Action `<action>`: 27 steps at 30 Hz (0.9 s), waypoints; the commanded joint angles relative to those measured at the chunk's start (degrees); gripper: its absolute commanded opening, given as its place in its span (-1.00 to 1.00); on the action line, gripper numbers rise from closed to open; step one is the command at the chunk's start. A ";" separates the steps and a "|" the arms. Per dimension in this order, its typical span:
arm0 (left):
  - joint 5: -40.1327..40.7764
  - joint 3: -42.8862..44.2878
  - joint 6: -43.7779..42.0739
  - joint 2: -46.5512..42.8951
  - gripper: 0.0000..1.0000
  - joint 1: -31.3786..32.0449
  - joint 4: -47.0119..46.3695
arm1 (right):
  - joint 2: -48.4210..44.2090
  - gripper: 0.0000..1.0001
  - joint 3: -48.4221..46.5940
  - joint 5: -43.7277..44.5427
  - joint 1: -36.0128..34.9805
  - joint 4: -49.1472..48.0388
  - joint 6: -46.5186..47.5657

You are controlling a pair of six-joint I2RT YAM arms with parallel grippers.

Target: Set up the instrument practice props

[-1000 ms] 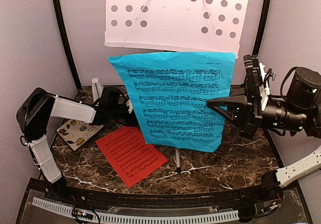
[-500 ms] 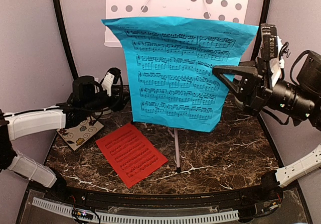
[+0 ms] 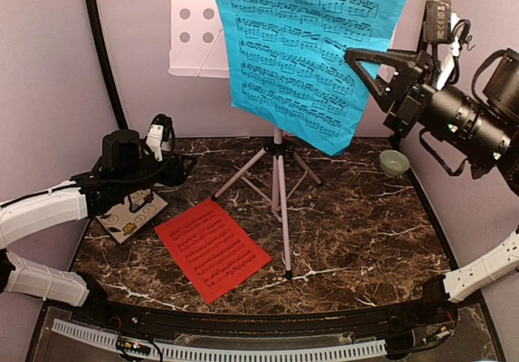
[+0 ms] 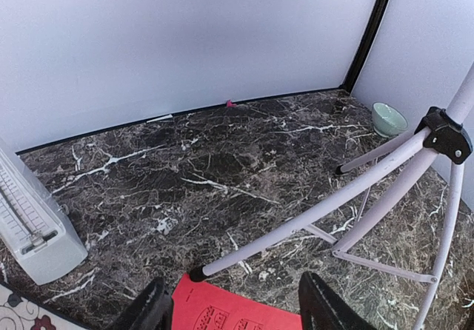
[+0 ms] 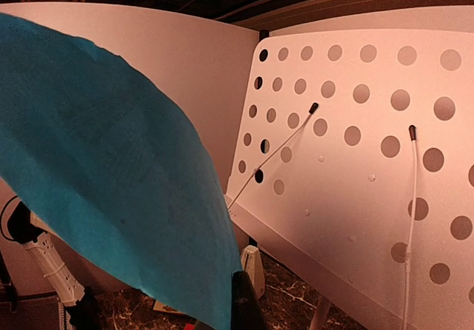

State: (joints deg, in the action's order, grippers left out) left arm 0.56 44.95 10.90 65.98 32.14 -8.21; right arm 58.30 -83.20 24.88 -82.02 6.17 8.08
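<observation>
My right gripper (image 3: 358, 58) is shut on the right edge of the blue music sheet (image 3: 312, 45) and holds it high in front of the white perforated music stand's desk (image 3: 191, 31). In the right wrist view the sheet (image 5: 111, 197) hangs left of the desk (image 5: 355, 167), with one dark finger (image 5: 245, 305) at its lower edge. The tripod legs (image 3: 278, 185) stand mid-table. The red-orange sheet (image 3: 212, 248) lies flat in front of them. My left gripper (image 3: 183, 165) is open and empty, above the red sheet's far edge (image 4: 237, 315). The grey metronome (image 4: 31, 226) stands at the back left.
A floral coaster (image 3: 128, 215) lies at the left under my left arm. A small green bowl (image 3: 394, 163) sits at the back right, and it also shows in the left wrist view (image 4: 389, 118). Grey walls close the back and both sides.
My right gripper has raised the blue sheet higher, up to the stand's desk. My left gripper has drawn back to the left, and the raised sheet has uncovered the tripod legs.
</observation>
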 commanded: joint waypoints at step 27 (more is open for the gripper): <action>-4.66 11.70 1.89 -8.04 0.26 -9.96 14.78 | 9.62 -1.00 -11.05 -13.04 12.92 -0.94 -2.78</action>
State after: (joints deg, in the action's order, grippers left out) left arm -0.95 51.13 12.45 60.88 25.76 2.98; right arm 68.62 -92.27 14.09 -70.70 7.64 6.72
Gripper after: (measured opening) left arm 0.632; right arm 0.007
